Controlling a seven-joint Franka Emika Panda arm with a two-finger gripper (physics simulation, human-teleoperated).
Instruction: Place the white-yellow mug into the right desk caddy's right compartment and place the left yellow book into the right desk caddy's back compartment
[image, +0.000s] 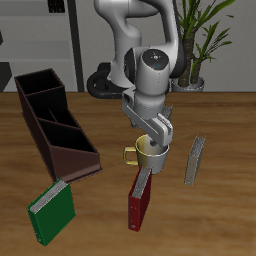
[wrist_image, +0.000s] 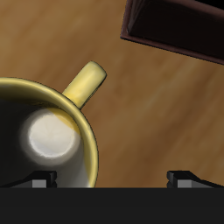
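The white-yellow mug (image: 148, 156) stands upright on the table, its yellow handle (image: 131, 154) pointing toward the right desk caddy (image: 50, 120). My gripper (image: 153, 142) is open and low over the mug. In the wrist view the gripper (wrist_image: 114, 179) straddles the mug's wall: one fingertip (wrist_image: 39, 180) is over the mug's inside (wrist_image: 51, 133), the other (wrist_image: 187, 177) is outside it. The caddy's corner (wrist_image: 179, 26) shows there too. The left yellow book (image: 195, 160) stands beside the mug, apart from it. The caddy's compartments look empty.
A red book (image: 140, 198) stands just in front of the mug. A green book (image: 50, 211) stands near the table's front edge, by the caddy's near end. A potted plant (image: 205, 40) is behind the table.
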